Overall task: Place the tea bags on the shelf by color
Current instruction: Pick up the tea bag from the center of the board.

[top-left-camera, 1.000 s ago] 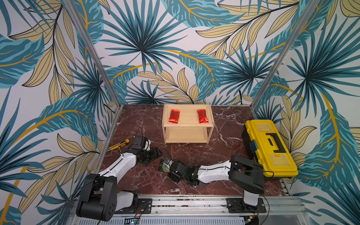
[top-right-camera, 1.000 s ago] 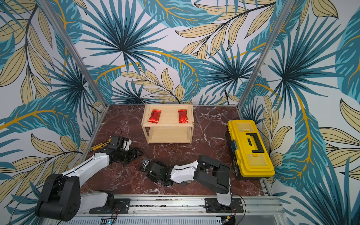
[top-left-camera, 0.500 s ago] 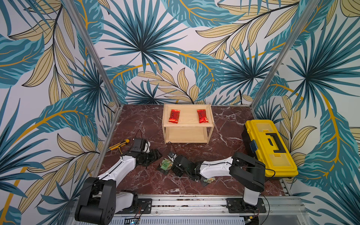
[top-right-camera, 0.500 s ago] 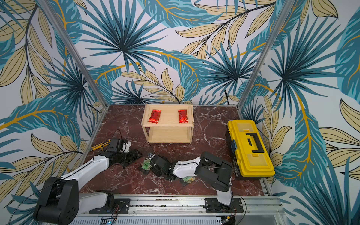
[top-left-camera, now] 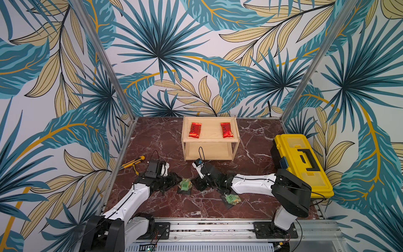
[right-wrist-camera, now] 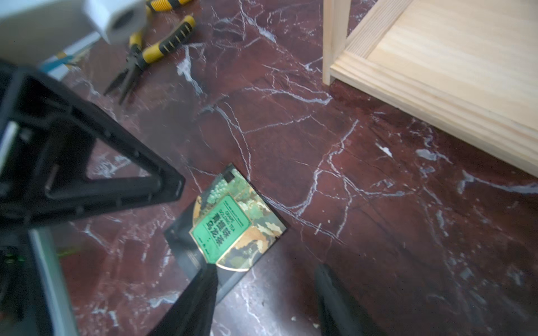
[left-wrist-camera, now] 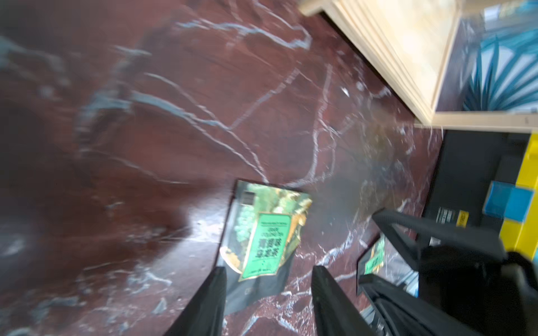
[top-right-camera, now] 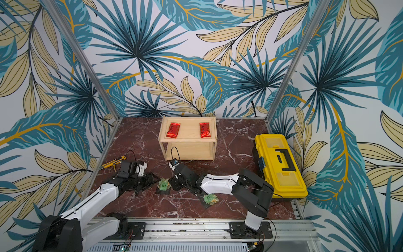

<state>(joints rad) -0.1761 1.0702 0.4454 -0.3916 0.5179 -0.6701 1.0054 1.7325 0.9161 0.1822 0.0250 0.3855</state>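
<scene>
- Shelf (top-left-camera: pixel 209 140) top carries both red tea bags (top-left-camera: pixel 194 130), grouped by color; the lower board looks free for the greens.
- Green tea bag (top-left-camera: pixel 185 185) lies flat on the counter (top-left-camera: pixel 165 139) between both tools; second green tea bag (top-left-camera: pixel 233 199) lies beside the right arm (top-left-camera: pixel 250 185).
- Left tool (left-wrist-camera: pixel 268 269), jaws apart, straddles the nearer bag's end, set to pinch it.
- Right tool (right-wrist-camera: pixel 266 269), jaws apart, overlaps its corner.

Teal-and-tan palm-leaf wallpaper (top-left-camera: pixel 157 54) covers the three walls. Aluminium posts (top-left-camera: pixel 104 61) stand at the far corners of the red-brown, white-veined marble tabletop (top-left-camera: pixel 152 139). Light falls evenly.
</scene>
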